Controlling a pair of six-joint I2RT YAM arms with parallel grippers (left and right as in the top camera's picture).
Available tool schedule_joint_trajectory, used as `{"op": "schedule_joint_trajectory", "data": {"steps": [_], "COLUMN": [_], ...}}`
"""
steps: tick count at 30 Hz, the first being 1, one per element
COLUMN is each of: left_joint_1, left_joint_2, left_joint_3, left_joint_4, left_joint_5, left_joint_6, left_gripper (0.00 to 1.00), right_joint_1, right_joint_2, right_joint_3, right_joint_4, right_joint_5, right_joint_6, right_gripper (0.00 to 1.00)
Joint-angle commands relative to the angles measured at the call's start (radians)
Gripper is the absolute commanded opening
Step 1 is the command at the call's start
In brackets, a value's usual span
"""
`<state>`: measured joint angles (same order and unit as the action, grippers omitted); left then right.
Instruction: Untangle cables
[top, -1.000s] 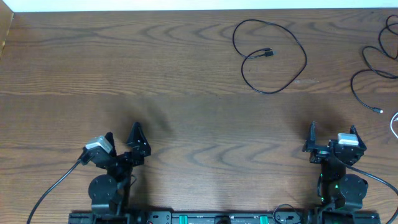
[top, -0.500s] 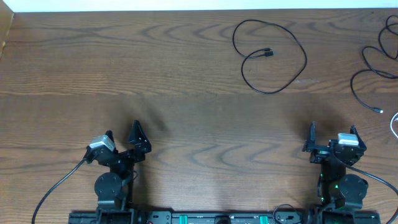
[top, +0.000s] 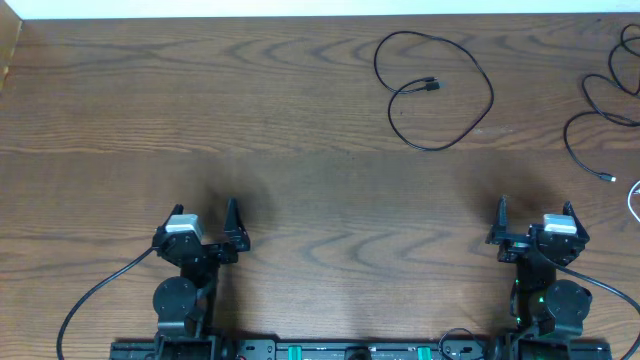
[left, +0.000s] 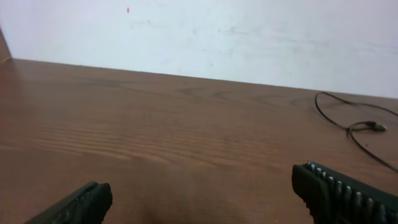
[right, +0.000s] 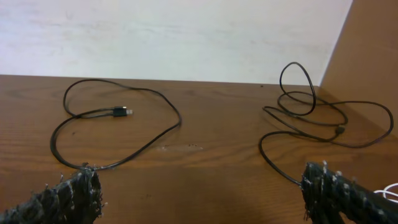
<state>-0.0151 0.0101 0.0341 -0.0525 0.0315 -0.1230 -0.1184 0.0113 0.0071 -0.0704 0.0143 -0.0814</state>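
A thin black cable (top: 436, 90) lies in a loose loop at the back centre-right of the table; it also shows in the right wrist view (right: 118, 134) and at the right edge of the left wrist view (left: 348, 124). A second black cable (top: 600, 110) lies coiled at the far right edge and shows in the right wrist view (right: 311, 118). A white cable end (top: 634, 200) peeks in at the right edge. My left gripper (top: 207, 222) is open and empty near the front left. My right gripper (top: 535, 215) is open and empty near the front right.
The wooden table (top: 250, 120) ends at a white wall at the back. Thick black robot cords (top: 90, 300) trail from both grippers toward the front edge.
My left gripper has turned and shifted slightly right, now pointing straight toward the back. The right arm and the cables have not moved.
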Motion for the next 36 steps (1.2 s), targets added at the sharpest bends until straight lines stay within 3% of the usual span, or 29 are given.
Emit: {"op": "schedule_joint_trajectory", "data": {"steps": [1, 36], "left_joint_1": [-0.004, -0.001], "left_joint_2": [-0.009, -0.006], "left_joint_3": [-0.030, -0.030], "left_joint_4": [-0.020, -0.020], "left_joint_5": [0.018, -0.027], "left_joint_6": [0.048, 0.048], "left_gripper": [0.98, 0.98], "right_joint_1": [-0.003, -0.003], "right_joint_2": [-0.006, -0.006], "right_joint_3": [-0.002, -0.002], "right_joint_4": [-0.003, -0.003], "right_joint_5": [-0.006, -0.006], "right_joint_6": [-0.009, -0.009], "right_gripper": [0.99, 0.99]}}
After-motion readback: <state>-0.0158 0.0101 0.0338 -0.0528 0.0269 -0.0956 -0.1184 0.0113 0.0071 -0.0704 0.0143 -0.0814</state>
